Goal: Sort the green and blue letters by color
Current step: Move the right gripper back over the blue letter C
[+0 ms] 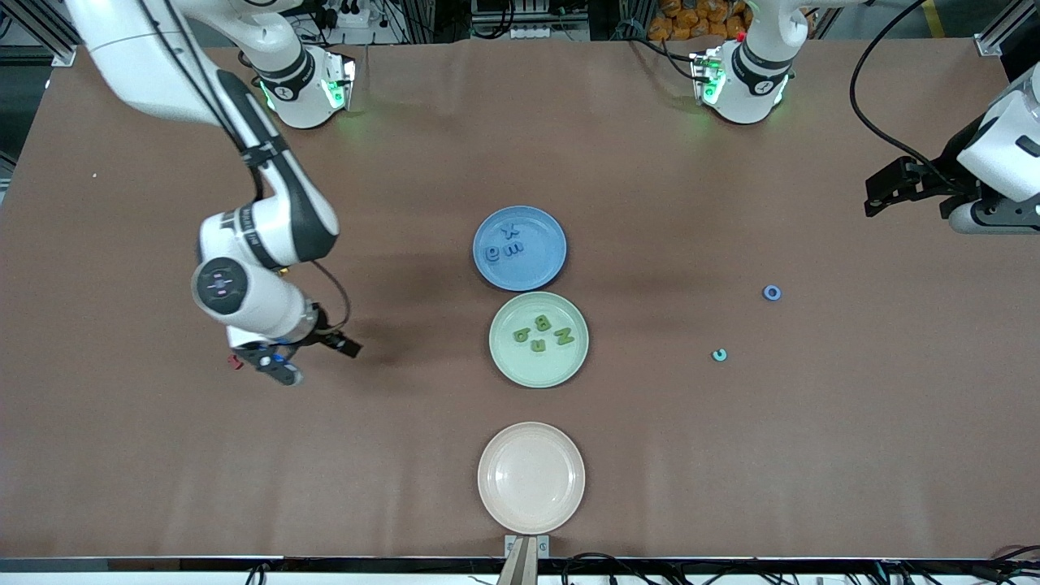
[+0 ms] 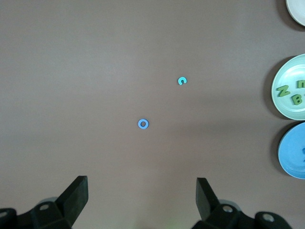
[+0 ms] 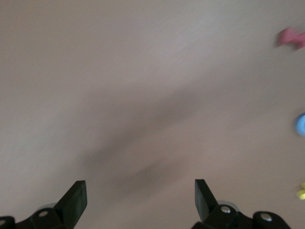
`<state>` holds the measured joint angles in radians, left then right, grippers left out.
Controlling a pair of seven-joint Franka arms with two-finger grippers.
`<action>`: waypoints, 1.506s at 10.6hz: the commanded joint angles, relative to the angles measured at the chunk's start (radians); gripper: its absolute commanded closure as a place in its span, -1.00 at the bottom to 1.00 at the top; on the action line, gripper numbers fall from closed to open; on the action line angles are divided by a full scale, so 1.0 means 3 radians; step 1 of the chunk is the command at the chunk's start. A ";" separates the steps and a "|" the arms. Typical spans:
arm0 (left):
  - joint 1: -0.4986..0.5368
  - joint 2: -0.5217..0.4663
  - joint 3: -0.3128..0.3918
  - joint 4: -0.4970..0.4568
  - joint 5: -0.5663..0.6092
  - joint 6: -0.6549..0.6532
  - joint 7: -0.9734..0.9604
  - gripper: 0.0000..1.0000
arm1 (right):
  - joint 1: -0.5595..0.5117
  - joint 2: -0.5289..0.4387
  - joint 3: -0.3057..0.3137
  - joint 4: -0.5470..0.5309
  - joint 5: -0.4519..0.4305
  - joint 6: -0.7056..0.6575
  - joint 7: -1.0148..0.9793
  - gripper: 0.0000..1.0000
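Three blue letters (image 1: 505, 244) lie on the blue plate (image 1: 544, 236), and several green letters (image 1: 543, 331) lie on the pale green plate (image 1: 512, 361). A loose blue O (image 1: 772, 292) (image 2: 143, 124) and a teal C (image 1: 719, 354) (image 2: 181, 80) rest on the bare table toward the left arm's end. My left gripper (image 1: 877, 195) (image 2: 142, 191) hangs open and empty, high over that end. My right gripper (image 1: 317, 360) (image 3: 140, 195) is open and empty, low over the table at the right arm's end. A small blue piece (image 3: 300, 124) shows beside it.
An empty cream plate (image 1: 530, 477) sits nearest the front camera, in line with the other two plates. A dark red letter (image 1: 236, 361) (image 3: 290, 37) and a yellow piece (image 3: 301, 193) lie close to the right gripper. The green plate (image 2: 295, 71) and the blue plate (image 2: 290, 157) also show in the left wrist view.
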<state>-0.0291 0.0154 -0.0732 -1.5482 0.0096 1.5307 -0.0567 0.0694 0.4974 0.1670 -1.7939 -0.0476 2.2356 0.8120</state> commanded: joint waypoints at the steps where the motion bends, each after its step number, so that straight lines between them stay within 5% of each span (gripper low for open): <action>1: 0.0005 0.0020 0.0004 0.0032 -0.0032 -0.0035 0.0056 -1.00 | -0.0068 -0.0129 -0.0340 -0.0095 -0.0041 -0.0033 0.0049 -1.00; 4: 0.0005 0.0020 0.0004 0.0032 -0.0032 -0.0030 0.0056 -1.00 | -0.0378 -0.0114 -0.0434 -0.0141 -0.0031 0.0003 -0.0027 -1.00; 11: 0.0010 0.0020 0.0004 0.0037 -0.0027 -0.0030 0.0081 -1.00 | -0.0599 -0.0482 -0.0429 -0.1372 -0.0026 0.1136 -0.1019 -1.00; 16: 0.0020 0.0015 0.0004 0.0032 -0.0027 -0.0030 0.0092 -1.00 | -0.0625 -0.0508 -0.0429 -0.1705 -0.0036 0.1552 -0.1111 -1.00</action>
<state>-0.0287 0.0213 -0.0732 -1.5469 0.0096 1.5307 -0.0567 -0.0955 0.3788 0.0268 -2.2448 -0.0482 2.6435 0.4977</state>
